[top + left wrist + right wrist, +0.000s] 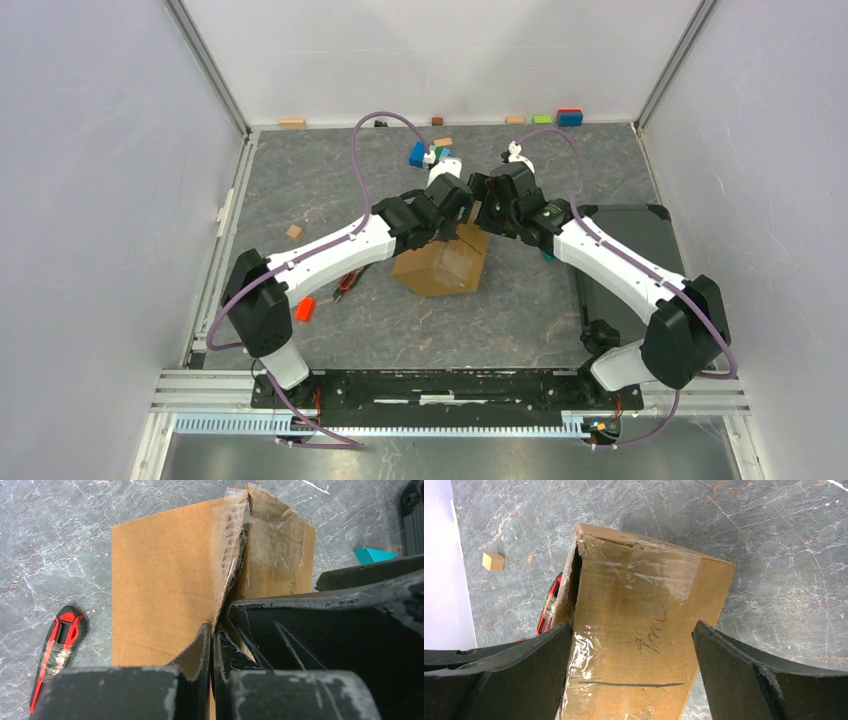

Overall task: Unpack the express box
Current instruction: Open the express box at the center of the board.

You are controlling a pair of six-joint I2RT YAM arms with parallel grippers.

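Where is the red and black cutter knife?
In the left wrist view the red and black cutter lies flat on the table, left of the express box and not touching it.

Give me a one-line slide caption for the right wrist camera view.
Open right gripper straddling the taped express box, a red cutter peeking out beside it.
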